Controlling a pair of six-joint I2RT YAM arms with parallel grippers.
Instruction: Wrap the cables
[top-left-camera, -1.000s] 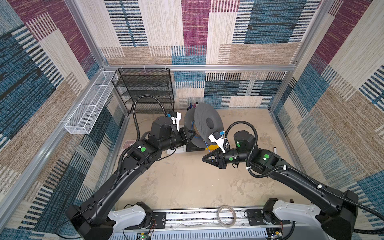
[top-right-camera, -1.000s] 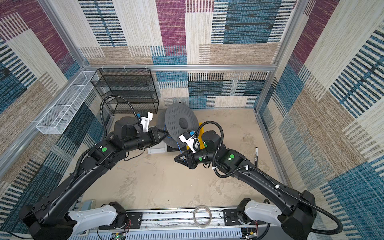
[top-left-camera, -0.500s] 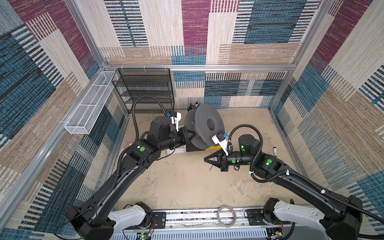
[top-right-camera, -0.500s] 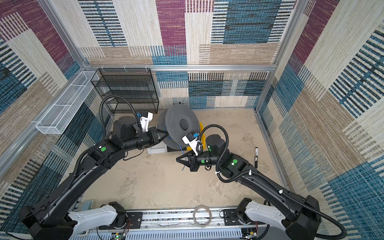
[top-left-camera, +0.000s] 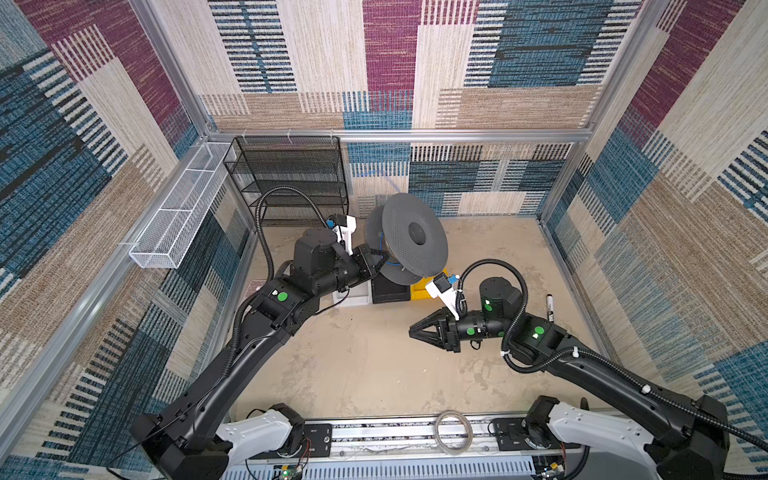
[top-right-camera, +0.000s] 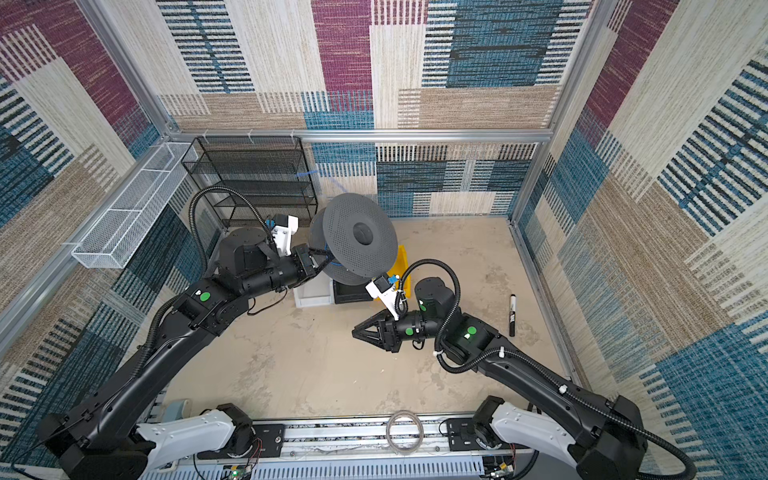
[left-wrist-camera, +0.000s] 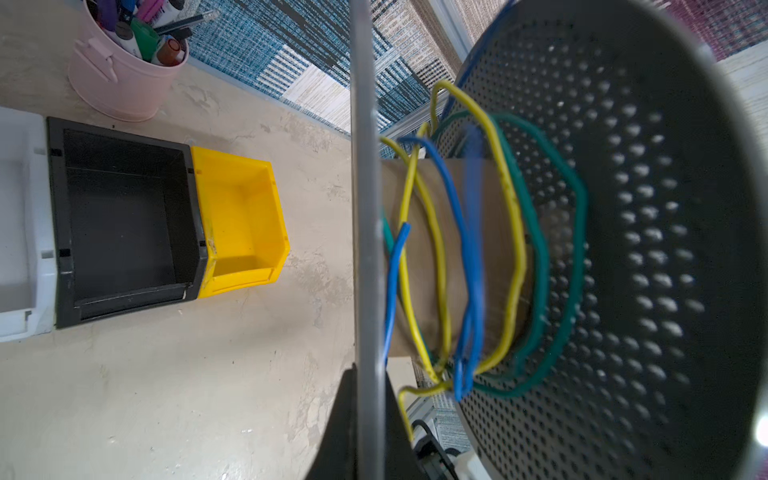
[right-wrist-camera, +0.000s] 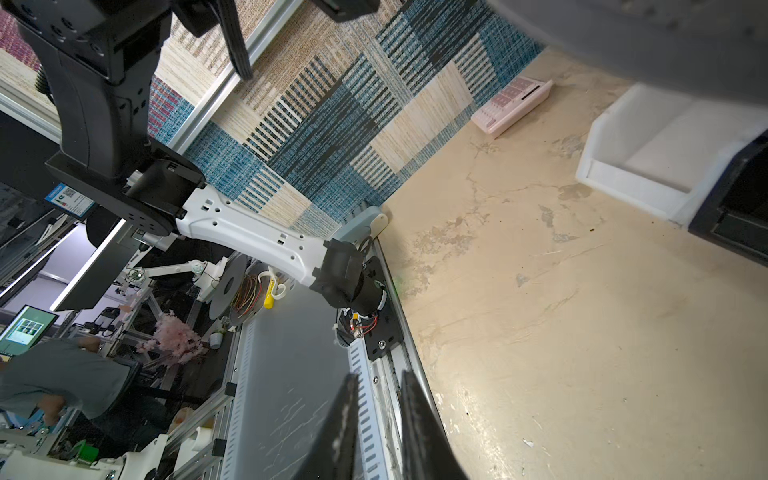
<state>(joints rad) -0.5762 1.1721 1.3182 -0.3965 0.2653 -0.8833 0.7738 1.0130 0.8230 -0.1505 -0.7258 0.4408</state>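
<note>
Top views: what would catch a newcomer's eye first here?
The big grey perforated spool at the back middle of the table, with the left pincer at its rim. In the left wrist view, blue, yellow and green cables loop loosely around its core. The right pincer hangs empty, slightly open, above the table in front of the spool.
</note>
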